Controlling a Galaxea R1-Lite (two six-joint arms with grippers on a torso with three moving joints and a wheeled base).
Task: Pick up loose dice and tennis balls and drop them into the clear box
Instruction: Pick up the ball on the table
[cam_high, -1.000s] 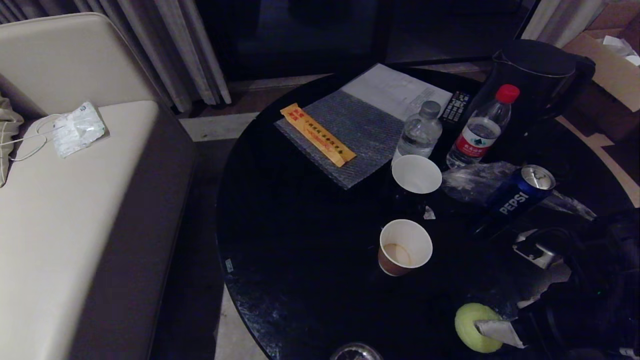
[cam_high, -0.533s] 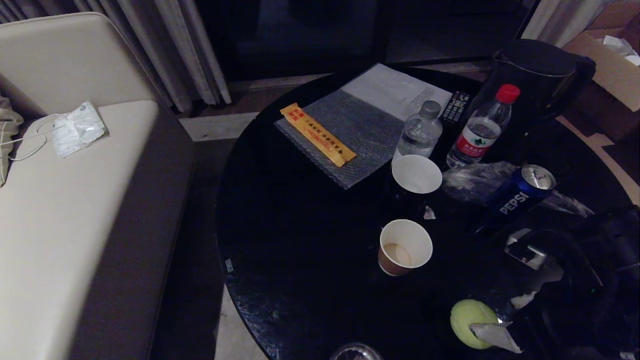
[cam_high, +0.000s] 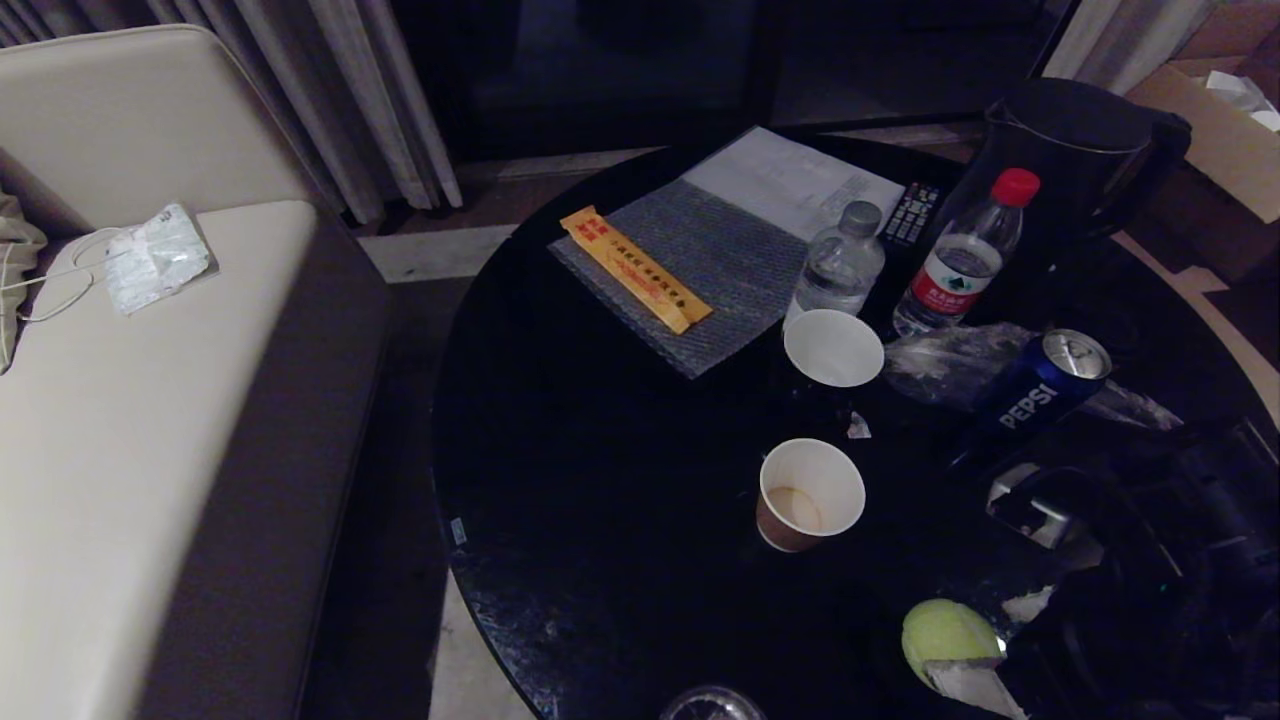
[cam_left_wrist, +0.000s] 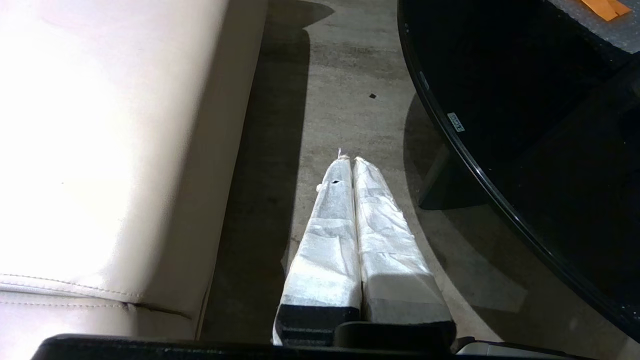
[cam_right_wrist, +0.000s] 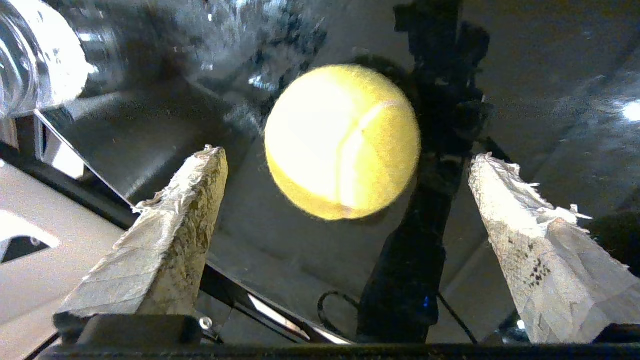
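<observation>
A yellow-green tennis ball (cam_high: 945, 632) lies near the front right edge of the round black table (cam_high: 600, 480). My right gripper (cam_high: 975, 640) hangs over it, open wide. In the right wrist view the tennis ball (cam_right_wrist: 342, 142) sits just past the tips of the right gripper (cam_right_wrist: 347, 154), centred between the taped fingers (cam_right_wrist: 170, 235) and touching neither. My left gripper (cam_left_wrist: 350, 159) is parked shut and empty over the floor, between the sofa and the table. No dice and no clear box are in view.
Two paper cups (cam_high: 808, 495) (cam_high: 832, 348), a Pepsi can (cam_high: 1040, 388), two water bottles (cam_high: 960, 258) (cam_high: 840, 265) and a black kettle (cam_high: 1075, 150) crowd the table's right half. Bubble wrap with an orange packet (cam_high: 635, 270) lies farther back. A beige sofa (cam_high: 150, 400) stands on the left.
My right arm has swung a little to the left. Its near finger has slid from across the ball's front to the ball's lower edge. The jaws stayed wide and the ball kept its place.
</observation>
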